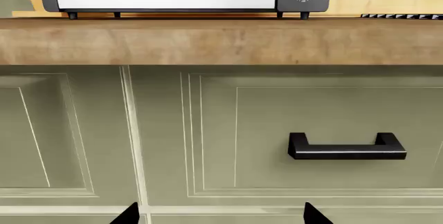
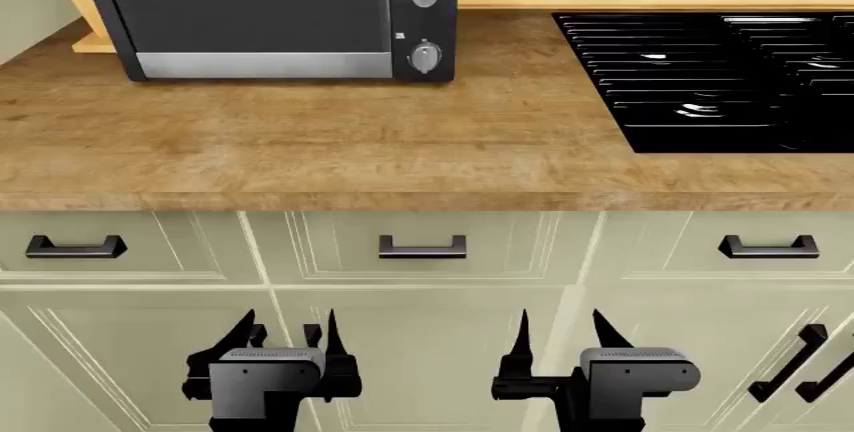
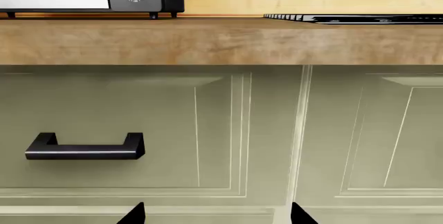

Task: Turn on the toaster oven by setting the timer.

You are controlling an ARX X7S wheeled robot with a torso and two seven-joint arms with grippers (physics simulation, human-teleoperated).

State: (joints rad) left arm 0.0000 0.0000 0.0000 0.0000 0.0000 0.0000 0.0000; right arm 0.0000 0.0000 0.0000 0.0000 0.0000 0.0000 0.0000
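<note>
Left claw [image 2: 291,344] and right claw [image 2: 558,337] both hung low before the pale green cabinet fronts [image 2: 441,352], fingers spread and pointing up, nothing held, arms level side by side. Above them a drawer handle [image 2: 422,246], then the wooden surface [image 2: 374,142]. The toaster oven [image 2: 267,14] sat at the surface's back left, well apart from both claws; its timer [image 2: 424,57], lowest knob on the side panel, untouched. Black stovetop [image 2: 721,72] lay to the right.

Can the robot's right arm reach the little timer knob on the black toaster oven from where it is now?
Probably not yet. The open right gripper hangs low before the green cabinet drawers, below the wooden countertop. The small round timer knob sits far back on the black toaster oven. Nothing blocks the way up.
</note>
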